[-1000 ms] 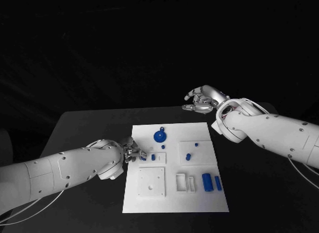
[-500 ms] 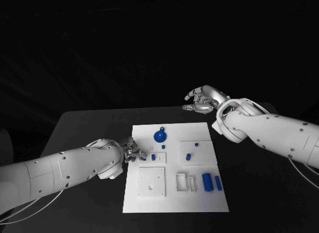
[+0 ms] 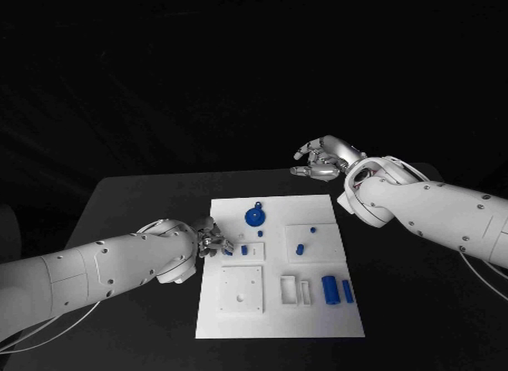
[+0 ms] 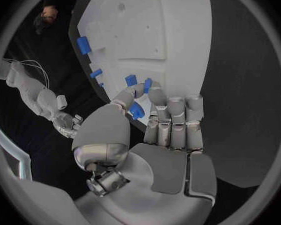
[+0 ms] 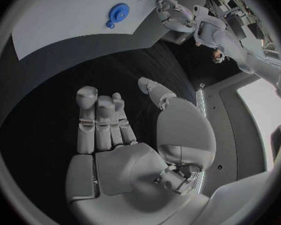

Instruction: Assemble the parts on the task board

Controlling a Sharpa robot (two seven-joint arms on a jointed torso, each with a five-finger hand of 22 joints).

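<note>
From the head view, the white task board point(image 3: 279, 267) lies in the middle of the black counter point(image 3: 142, 201). The left hand point(image 3: 213, 238) sits at the board's left edge, its fingers curled around a small blue part point(image 3: 228, 251) just beside a blue peg point(image 3: 245, 250) standing in a raised white block. Farther up the board lies a round blue disc point(image 3: 255, 216), and right of it a white square plate carries a blue oval piece point(image 3: 301, 249). Near the board's right edge two blue cylinders point(image 3: 336, 291) lie side by side, next to white slotted frames. The right hand point(image 3: 324, 160) hangs above the far edge of the counter, well apart from the board, fingers loosely curled with nothing in them.

In the left wrist view, the left hand point(image 4: 154, 130) pinches the small blue part point(image 4: 137, 110) between thumb and fingertips, close over the task board point(image 4: 172, 40). Other blue pieces point(image 4: 83, 45) stand along the board's edge.

In the right wrist view, the right hand point(image 5: 125, 135) holds nothing, its fingers side by side and apart from the thumb. The round blue disc point(image 5: 118, 14) shows on the task board point(image 5: 65, 15) beyond it, and the left hand point(image 5: 168, 10) is at the board's edge.
</note>
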